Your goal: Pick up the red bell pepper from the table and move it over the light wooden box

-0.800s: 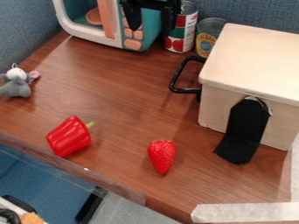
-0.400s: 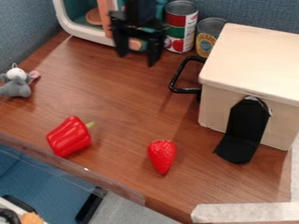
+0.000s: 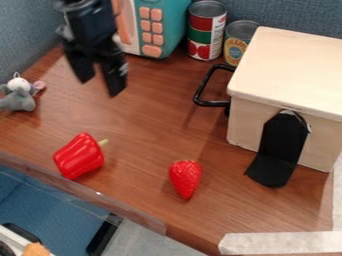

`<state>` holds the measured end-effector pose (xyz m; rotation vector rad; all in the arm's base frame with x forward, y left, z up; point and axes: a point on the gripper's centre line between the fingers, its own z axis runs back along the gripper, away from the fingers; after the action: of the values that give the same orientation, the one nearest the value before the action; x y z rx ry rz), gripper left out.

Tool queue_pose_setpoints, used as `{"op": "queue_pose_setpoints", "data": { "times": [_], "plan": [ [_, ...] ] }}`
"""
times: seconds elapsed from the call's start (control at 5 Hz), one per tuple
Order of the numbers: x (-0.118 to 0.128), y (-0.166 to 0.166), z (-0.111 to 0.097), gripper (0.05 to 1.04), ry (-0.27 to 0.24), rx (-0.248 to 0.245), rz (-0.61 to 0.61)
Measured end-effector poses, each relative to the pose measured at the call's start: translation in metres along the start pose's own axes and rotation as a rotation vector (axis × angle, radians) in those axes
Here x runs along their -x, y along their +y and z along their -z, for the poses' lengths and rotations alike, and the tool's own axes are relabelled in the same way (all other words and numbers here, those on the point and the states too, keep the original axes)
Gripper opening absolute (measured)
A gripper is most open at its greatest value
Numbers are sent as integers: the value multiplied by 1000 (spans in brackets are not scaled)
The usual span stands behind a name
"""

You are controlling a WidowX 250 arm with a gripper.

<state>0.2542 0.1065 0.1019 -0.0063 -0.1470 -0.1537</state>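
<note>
A wood-grain desk stands against blue-gray fabric walls, with gray floor below its near edge and pale tape at its near right corner. Since the earlier frames, the black gripper has swung left from in front of the toy microwave, uncovering its buttons, and hangs over the desk's far left part, its fingers apart with a gap between them and nothing held; the objects on the desk have kept their places. Counted by size: one wooden box at right, one microwave at the back, two cans side by side between them, one red pepper lying near the front left edge, one plush mouse at far left, and one strawberry right of the pepper.
</note>
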Motion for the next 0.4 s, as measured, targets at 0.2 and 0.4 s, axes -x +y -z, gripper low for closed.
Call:
{"op": "queue_pose_setpoints", "data": {
  "times": [0.2,0.4],
  "plan": [
    [42,1,10,1000,32,52,53],
    [67,-4,17,1000,59,-4,107]
  ]
}}
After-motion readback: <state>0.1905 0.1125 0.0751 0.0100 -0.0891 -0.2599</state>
